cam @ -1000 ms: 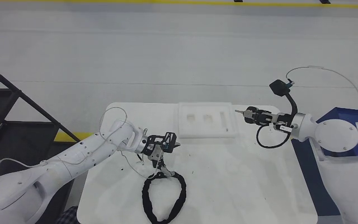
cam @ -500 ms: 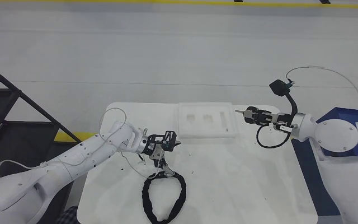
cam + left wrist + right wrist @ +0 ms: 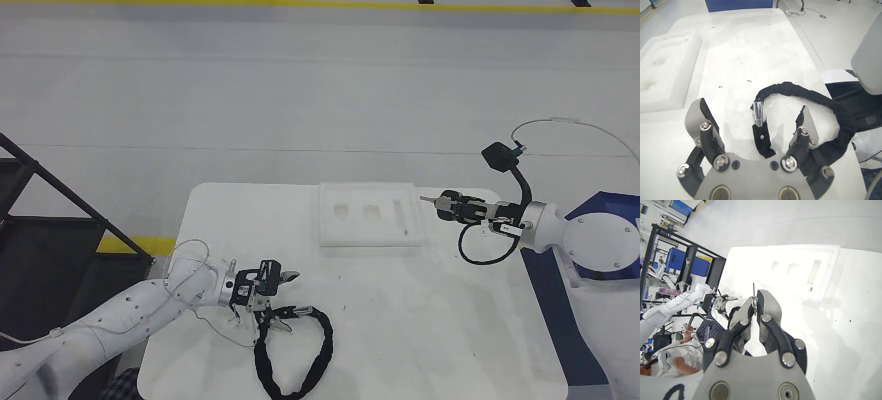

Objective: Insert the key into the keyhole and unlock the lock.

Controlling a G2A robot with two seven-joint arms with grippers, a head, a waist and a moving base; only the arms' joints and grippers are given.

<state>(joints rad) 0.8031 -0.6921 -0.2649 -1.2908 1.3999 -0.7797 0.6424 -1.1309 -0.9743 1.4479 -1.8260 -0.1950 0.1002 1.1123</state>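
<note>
Right fingers pinch the key, blade pointing forward; left fingers gape astride the lock.

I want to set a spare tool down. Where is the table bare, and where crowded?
Bare: the middle and right of the table, between the foam tray, the chain lock and the right gripper holding the key. Crowded: the near left corner, where the open left gripper straddles the lock's metal end.
</note>
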